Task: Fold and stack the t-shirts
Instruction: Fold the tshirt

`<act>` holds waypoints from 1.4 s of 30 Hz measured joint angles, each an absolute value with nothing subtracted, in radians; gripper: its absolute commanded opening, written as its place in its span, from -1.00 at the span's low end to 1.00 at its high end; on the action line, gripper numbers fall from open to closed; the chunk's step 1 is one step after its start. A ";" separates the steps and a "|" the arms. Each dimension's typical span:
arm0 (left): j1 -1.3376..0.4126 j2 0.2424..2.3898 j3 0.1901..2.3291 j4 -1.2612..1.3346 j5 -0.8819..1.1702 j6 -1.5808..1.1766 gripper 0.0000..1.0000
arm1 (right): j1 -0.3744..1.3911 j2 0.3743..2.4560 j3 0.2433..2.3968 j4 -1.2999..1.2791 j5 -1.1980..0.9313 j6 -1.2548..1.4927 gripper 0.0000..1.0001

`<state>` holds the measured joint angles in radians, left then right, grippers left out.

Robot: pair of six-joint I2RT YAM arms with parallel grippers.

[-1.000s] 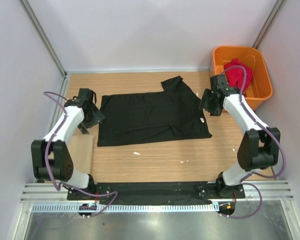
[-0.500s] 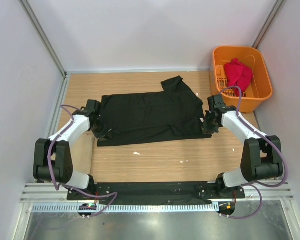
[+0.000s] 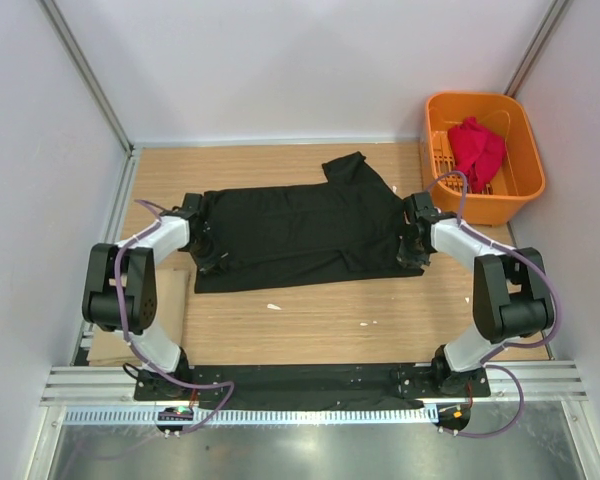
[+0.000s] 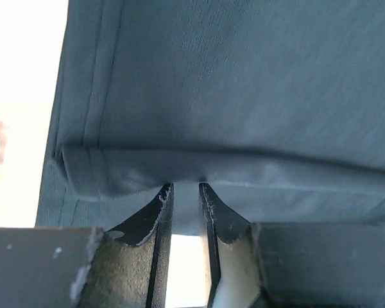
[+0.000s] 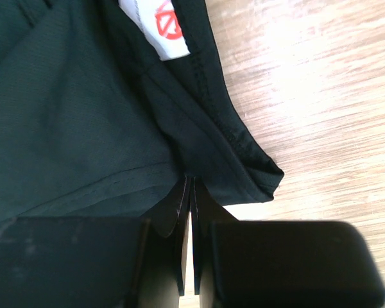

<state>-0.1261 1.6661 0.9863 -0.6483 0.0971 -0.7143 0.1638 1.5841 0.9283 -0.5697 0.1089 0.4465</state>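
black t-shirt (image 3: 300, 235): flat, left of your orange basket (image 3: 495, 208) | left gripper (image 3: 208, 262), right gripper (image 3: 410, 255): both just dropped, now over its near corners | you can start folding | red t-shirt (image 3: 477, 150): inside basket

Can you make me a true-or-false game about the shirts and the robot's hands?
1. The red t-shirt is inside the orange basket. True.
2. The black t-shirt is folded into a small square. False: it lies spread out on the table, with one sleeve sticking out at the far side.
3. Both robot hands are over the black t-shirt. True: the left gripper is over its left edge and the right gripper over its right edge, near the front corners.
4. The red t-shirt is stacked on the black t-shirt. False: they are apart, and nothing lies on the black one.
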 measured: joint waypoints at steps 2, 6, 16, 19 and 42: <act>-0.126 1.687 1.005 -0.647 0.088 -0.703 -0.54 | 0.166 1.594 0.923 -0.568 0.118 0.447 -0.81; -0.123 1.728 1.072 -0.654 0.051 -0.675 -0.49 | 0.168 1.607 0.919 -0.569 0.136 0.447 -0.82; -0.075 1.856 1.344 -0.726 -0.082 -0.576 -0.18 | 0.171 1.617 0.924 -0.576 0.155 0.442 -0.81; -0.071 1.770 1.325 -0.760 -0.090 -0.571 0.02 | 0.179 1.614 0.934 -0.599 0.155 0.442 -0.74; -0.107 1.608 0.925 -0.765 -0.027 -0.680 -0.11 | 0.210 1.610 0.920 -0.565 0.206 0.453 -0.44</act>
<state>-0.1074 1.6085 0.9249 -0.7647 -0.0269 -0.6800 0.2096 1.6096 0.9199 -0.5652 0.2062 0.4526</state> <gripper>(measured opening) 0.392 0.269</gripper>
